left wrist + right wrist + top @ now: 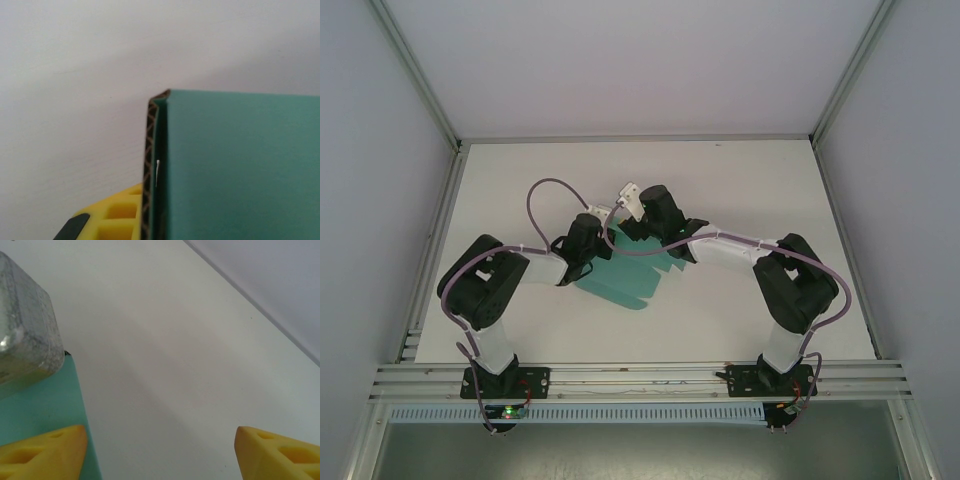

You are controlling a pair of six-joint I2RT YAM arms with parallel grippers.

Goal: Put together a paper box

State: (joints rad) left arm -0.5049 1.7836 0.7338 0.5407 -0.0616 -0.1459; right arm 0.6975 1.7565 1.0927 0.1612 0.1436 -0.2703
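Top: paper box [620, 288] mid-table [770, 200], between left claw [592, 258] and right claw [648, 243]; flaps splayed, half formed at best.
Left wrist: one panel folded double; left claw's grip cannot tell.
Right wrist: right claw wide, empty; closing folds remain.

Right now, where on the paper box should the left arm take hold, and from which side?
Probably its folded edge, coming from the left. In the left wrist view the paper box doubles back there into a thin rim that jaws could pinch across, with bare table beside it; the broad flat panel offers no lip.
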